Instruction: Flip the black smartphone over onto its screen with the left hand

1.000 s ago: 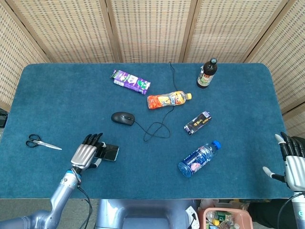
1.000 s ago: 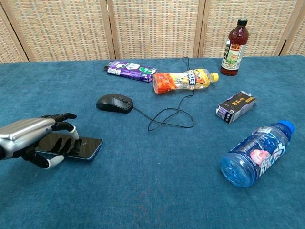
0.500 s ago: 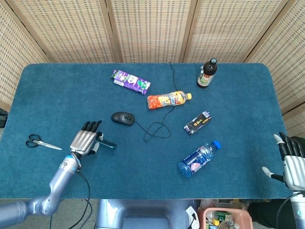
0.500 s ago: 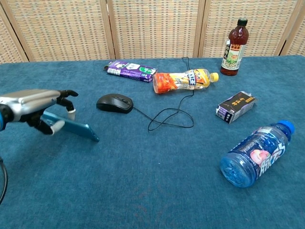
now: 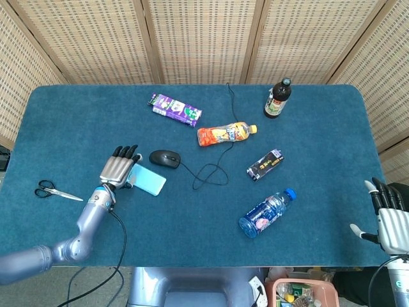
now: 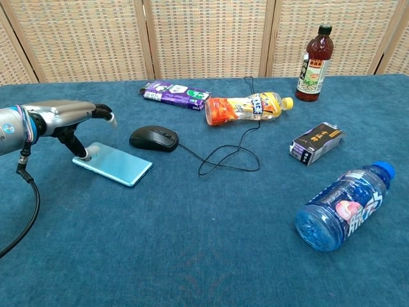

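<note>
smartphone [image 6: 113, 164] under left hand's [image 6: 71, 116] thumb

Smartphone [image 6: 113, 164] lies flat at table's left, under left hand [image 6: 67, 116], mouse [image 6: 153, 138] just right, scissors [image 5: 56, 190] further left.

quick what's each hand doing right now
Left hand: open, one fingertip touching the flipped smartphone.
Right hand: open, holding nothing.
</note>
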You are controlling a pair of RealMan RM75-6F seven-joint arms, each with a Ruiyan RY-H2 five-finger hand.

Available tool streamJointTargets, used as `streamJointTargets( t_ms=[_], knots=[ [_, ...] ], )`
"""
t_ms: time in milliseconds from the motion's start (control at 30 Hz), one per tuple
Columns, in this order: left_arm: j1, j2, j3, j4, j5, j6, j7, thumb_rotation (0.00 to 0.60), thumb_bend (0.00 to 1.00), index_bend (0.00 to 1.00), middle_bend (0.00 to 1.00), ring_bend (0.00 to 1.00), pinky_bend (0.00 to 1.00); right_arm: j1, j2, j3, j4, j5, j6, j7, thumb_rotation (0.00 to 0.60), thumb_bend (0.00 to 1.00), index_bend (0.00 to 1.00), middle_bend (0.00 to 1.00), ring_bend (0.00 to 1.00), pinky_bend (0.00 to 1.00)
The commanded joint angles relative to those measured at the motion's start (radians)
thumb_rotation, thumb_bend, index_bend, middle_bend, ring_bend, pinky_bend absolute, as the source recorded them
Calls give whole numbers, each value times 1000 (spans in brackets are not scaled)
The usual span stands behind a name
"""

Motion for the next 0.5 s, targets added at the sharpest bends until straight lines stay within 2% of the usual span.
streamJointTargets(
  t_ms=[33,167,367,500],
  knots=[
    [14,-17,10,29,74,13,-100,600,256,0,0,0,0,0,0,0,1,1,0,2,600,0,0,0,0,0],
    [62,32,16,-16,176,87,-204,600,173,0,0,0,0,-2,3,2,0,2,2,10,600,0,0,0,0,0],
    [132,134,43,-117,243,182,-244,600,37,0,0,0,0,-2,6,0,-6,-5,5,14,600,0,0,0,0,0],
    [209,220,79,-207,292,280,-262,600,0,0,0,0,0,-4,10,-1,-13,-12,15,15,600,0,0,0,0,0]
  ],
)
